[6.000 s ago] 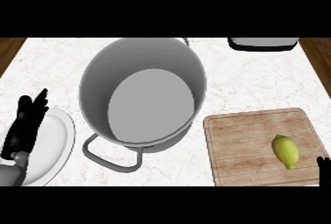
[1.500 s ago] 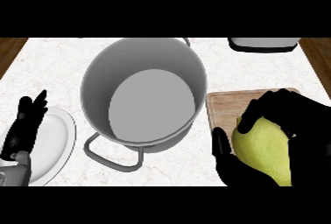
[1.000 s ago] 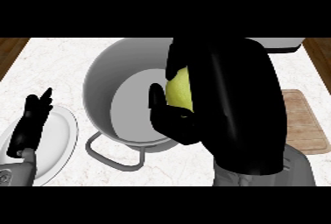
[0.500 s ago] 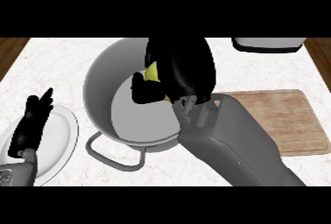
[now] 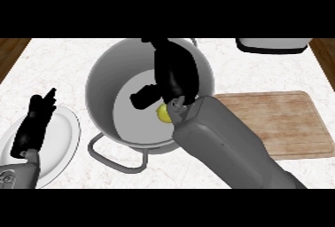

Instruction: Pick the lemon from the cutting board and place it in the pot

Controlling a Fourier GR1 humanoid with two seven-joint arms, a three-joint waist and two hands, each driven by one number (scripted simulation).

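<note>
The yellow lemon (image 5: 163,113) lies inside the large grey pot (image 5: 103,75), on its floor toward the right wall, partly hidden by my right wrist. My right hand (image 5: 175,74) hangs over the pot's inside with its fingers stretched toward the far rim and the thumb spread out to the left; it is open and holds nothing. The wooden cutting board (image 5: 281,122) to the right of the pot is bare. My left hand (image 5: 36,122) rests open at the left, fingers up, over a white plate (image 5: 64,137).
A grey and black object (image 5: 271,45) stands at the counter's far right. The pot's handle (image 5: 111,157) sticks out toward me. Dark wood edges the counter at both far corners.
My right hand carried the lemon from the cutting board over the pot, then opened; the lemon now lies in the pot below the hand. The left hand stayed still.
</note>
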